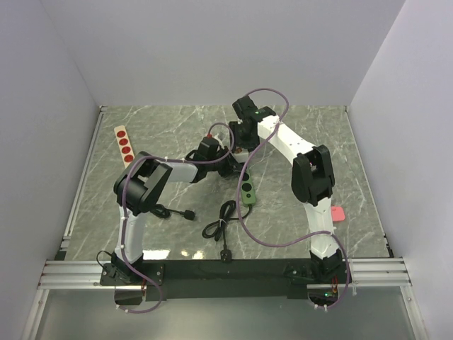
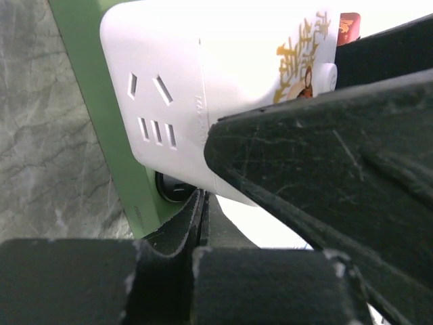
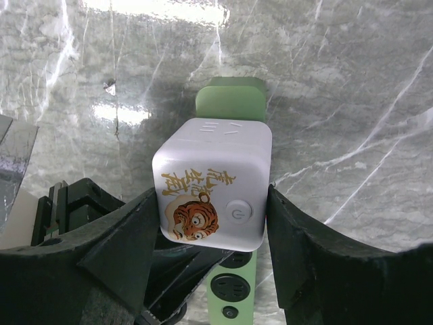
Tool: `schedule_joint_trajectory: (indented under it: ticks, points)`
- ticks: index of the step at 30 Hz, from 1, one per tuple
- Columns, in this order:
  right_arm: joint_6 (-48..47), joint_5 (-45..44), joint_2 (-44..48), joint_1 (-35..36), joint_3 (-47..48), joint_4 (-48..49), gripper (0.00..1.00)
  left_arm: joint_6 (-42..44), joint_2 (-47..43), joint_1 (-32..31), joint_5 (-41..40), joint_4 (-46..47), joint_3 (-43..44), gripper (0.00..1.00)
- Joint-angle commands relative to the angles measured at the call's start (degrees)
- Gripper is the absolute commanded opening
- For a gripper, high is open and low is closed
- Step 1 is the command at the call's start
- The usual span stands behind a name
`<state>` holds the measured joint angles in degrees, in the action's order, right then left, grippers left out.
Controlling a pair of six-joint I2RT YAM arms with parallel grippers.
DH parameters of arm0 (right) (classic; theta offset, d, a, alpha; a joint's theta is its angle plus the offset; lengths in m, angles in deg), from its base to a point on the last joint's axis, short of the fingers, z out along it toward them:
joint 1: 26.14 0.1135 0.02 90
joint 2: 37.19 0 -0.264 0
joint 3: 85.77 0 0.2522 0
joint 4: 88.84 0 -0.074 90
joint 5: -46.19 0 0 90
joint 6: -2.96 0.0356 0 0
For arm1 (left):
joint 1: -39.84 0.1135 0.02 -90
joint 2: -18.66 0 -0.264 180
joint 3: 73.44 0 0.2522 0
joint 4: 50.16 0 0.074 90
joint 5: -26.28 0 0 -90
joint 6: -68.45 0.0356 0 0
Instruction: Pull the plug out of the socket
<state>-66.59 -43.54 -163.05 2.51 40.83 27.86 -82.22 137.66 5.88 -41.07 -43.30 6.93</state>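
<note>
A white cube plug with a tiger print and a power button stands on a green socket strip. My right gripper is shut on the cube, one finger on each side. In the left wrist view the cube sits against the strip, with a round black socket partly showing under its edge. I cannot tell whether its prongs are still in. My left gripper is shut with nothing between its fingers, tips on the strip beside the cube. From above, both grippers meet over the strip.
A black cable bundle and a loose black plug lie near the front. A beige strip with red dots lies at the far left. A pink object lies by the right arm.
</note>
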Motion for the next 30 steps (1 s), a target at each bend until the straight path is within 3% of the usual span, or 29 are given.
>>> schedule_joint_trajectory:
  ticks: [1, 14, 24, 29, 30]
  points:
    - [3.9, 2.98, 0.09, 1.33, 1.07, -0.82, 0.0, 4.23, 3.6, -0.24, -3.85, -10.68, -1.57, 0.01]
    - [6.09, 1.57, 3.43, -0.51, 17.06, -9.7, 0.0, 6.96, 5.63, 1.17, -4.46, -10.78, -6.58, 0.0]
    - [4.78, 4.21, 2.82, -2.8, 15.22, -9.61, 0.0, 8.02, 8.0, 1.7, -3.76, -11.22, -6.23, 0.0]
    - [6.35, 4.74, 3.25, -2.37, 5.77, -2.26, 0.0, 8.02, 8.35, 1.79, -3.41, -10.69, -5.53, 0.0]
    - [7.06, 4.56, 3.52, -2.19, 4.25, -0.92, 0.11, 8.02, 8.53, 1.79, -3.49, -10.78, -5.44, 0.0]
